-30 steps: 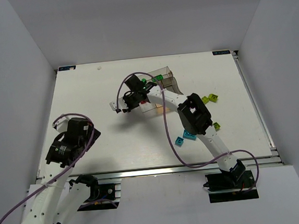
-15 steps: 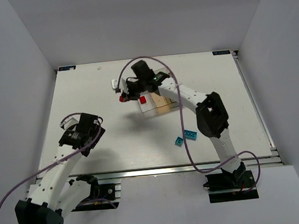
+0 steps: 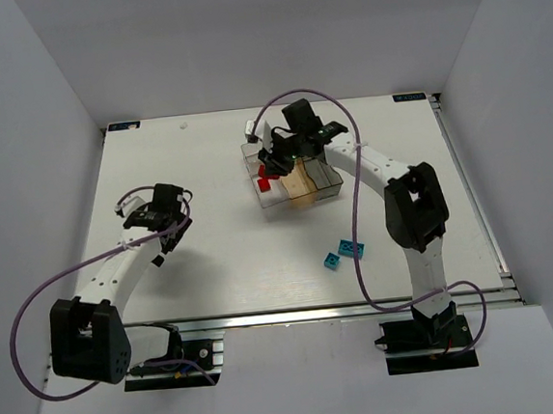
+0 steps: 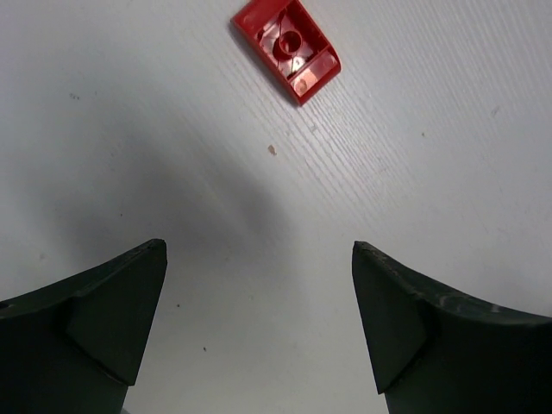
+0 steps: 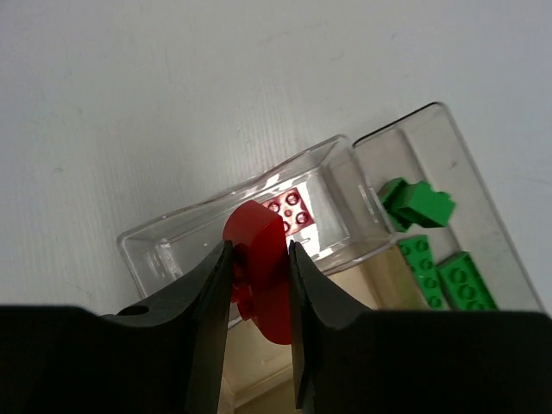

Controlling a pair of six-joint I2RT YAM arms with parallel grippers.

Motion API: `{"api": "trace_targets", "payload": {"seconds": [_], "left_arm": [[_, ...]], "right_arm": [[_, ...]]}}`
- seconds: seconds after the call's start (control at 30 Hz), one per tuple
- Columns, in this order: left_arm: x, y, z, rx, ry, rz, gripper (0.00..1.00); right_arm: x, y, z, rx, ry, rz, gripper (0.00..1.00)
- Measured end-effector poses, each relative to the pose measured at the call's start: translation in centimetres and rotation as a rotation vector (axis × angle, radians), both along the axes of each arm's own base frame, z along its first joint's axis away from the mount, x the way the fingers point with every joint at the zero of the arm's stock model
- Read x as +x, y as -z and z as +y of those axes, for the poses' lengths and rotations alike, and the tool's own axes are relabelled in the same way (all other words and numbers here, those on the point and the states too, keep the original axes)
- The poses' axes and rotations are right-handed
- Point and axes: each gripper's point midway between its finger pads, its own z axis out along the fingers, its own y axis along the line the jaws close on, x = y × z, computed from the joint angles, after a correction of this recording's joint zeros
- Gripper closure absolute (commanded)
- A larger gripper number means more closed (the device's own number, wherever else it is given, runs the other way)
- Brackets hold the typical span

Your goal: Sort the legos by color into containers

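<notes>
I see a red lego piece pinched between the fingers of my right gripper. It is held just above a clear compartment of the joined containers. A red studded brick lies in that compartment. The neighbouring compartment, to the right in the wrist view, holds three dark green bricks. From above, the right gripper hangs over the far left part of the container cluster, which sits toward the far middle of the white worktop. Two cyan bricks lie close together on the worktop, nearer to me than the containers. My left gripper is spread wide and points down at bare worktop. Another red lego lies underside up ahead of its fingers, touching neither.
</notes>
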Motion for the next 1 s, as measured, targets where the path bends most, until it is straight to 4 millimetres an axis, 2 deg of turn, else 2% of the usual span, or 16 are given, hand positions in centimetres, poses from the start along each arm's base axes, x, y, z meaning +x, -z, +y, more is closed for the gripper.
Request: {"api": "trace_targets", "payload": {"seconds": [0.1,0.13,0.2,0.23,0.33,0.43,0.53,0.77,0.87,0.9,1.0], "left_arm": [[0.7,0.3,1.0,0.010,-0.015,0.003,0.02],[0.8,0.5,1.3,0.011,-0.020,0.010,0.02],[1.2,1.0,1.8,0.011,-0.028,0.028,0.02],[1.4,1.3,2.1,0.010,-0.034,0.037,0.02],[2.2,2.1,2.8,0.002,-0.044,0.061,0.02],[3.1,2.9,3.4,-0.013,-0.058,0.083,0.02],[4.3,4.0,3.9,-0.033,-0.077,0.109,0.02],[6.5,6.5,4.7,-0.100,-0.129,0.146,0.05],[7.6,6.9,4.9,-0.122,-0.146,0.145,0.13],[8.0,7.1,5.0,-0.126,-0.150,0.141,0.23],[8.7,7.0,5.2,-0.137,-0.163,0.123,0.41]], "right_arm": [[-0.4,3.1,0.3,-0.033,0.000,0.072,0.68],[-0.5,4.1,0.4,-0.044,0.001,0.098,0.56],[-0.8,5.7,0.5,-0.063,0.003,0.136,0.45],[-0.9,6.2,0.4,-0.069,0.007,0.152,0.34],[-1.3,6.5,0.4,-0.074,0.009,0.176,0.33],[-1.2,5.8,0.1,-0.056,0.018,0.181,0.34],[-1.5,4.5,-1.4,-0.027,0.049,0.193,0.35],[-4.0,-2.0,-6.9,0.108,0.111,0.138,0.35],[-5.7,-4.1,-8.3,0.157,0.103,0.109,0.35],[-6.3,-4.5,-8.7,0.170,0.098,0.105,0.36],[-8.0,-5.0,-9.8,0.198,0.086,0.105,0.37]]}}
